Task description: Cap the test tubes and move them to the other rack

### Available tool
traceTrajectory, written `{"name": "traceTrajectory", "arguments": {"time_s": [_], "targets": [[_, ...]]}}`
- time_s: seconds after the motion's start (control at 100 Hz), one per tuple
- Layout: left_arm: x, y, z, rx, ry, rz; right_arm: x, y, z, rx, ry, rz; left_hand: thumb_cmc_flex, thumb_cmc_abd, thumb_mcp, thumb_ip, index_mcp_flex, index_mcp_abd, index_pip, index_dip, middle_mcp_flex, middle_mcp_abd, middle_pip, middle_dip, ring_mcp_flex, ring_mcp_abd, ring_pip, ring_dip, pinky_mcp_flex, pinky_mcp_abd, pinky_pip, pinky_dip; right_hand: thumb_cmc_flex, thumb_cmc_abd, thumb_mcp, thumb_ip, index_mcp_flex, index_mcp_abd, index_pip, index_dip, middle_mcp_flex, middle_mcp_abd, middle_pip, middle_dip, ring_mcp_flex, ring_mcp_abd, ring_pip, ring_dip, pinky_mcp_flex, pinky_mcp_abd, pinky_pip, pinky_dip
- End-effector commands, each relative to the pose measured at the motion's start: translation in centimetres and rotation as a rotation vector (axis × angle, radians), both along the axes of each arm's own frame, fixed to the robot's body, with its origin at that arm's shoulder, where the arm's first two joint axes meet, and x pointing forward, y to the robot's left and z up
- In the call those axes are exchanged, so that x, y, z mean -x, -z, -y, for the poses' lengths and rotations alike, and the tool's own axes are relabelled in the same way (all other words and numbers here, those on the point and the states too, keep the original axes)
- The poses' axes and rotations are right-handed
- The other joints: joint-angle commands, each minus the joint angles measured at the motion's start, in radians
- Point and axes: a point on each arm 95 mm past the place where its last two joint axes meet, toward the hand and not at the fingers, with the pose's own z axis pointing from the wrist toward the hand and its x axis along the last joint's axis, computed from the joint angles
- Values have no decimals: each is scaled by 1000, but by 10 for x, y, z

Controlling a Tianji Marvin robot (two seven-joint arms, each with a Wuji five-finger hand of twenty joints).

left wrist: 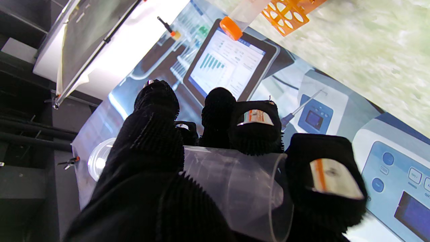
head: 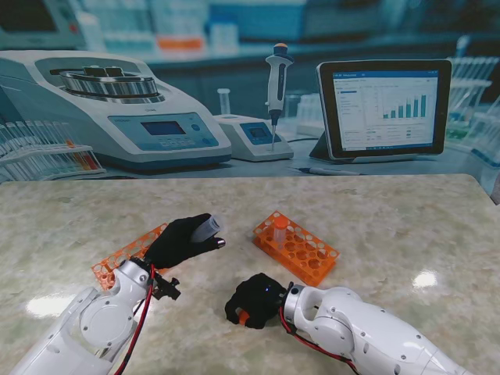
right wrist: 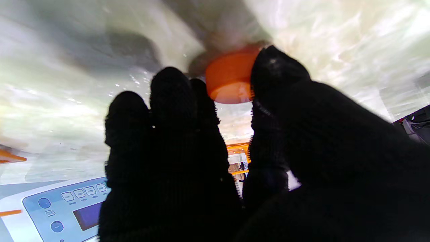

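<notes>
Capping step: left hand (head: pixel 181 241), frame centre-left, is wrapped round an open tube (left wrist: pixel 235 188) lifted off the table, right hand (head: pixel 254 301) at lower centre pinches an orange cap (right wrist: pixel 230 79) against the table, so next, probably, lift cap to tube mouth.

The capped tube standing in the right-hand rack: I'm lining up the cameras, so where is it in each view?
Stand: capped tube upright in the orange rack's far-left corner.
Left wrist: at the top edge, beyond the left hand's fingertips.
Right wrist: not visible.
Shared landmark: that rack.
</notes>
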Motion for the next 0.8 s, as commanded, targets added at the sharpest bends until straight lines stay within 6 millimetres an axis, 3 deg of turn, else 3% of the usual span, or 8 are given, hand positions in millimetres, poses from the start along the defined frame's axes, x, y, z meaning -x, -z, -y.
{"name": "traceTrajectory", "arguments": {"time_s": [0.0, 0.79], "targets": [[1, 1, 0, 1, 0, -2, 6, 7, 0, 6, -4, -16, 19, 60, 17, 10, 6, -45, 57, 31, 25, -25, 6, -6, 68, -28, 36, 2, 37, -156, 201, -1, 194, 143, 224, 89, 94, -15, 73, 54, 88, -165, 59, -9, 34, -37, 21, 4, 12, -1, 19, 2], [0, 0, -1, 0, -5, 1, 7, -2, 4, -32, 6, 69, 19, 60, 18, 10, 6, -45, 57, 31, 24, -25, 6, -6, 68, -28, 36, 2, 37, -155, 200, -2, 200, 95, 189, 82, 62, -12, 44, 75, 52, -164, 53, 5, -4, -35, 8, 6, -19, -11, -4, -29]]}}
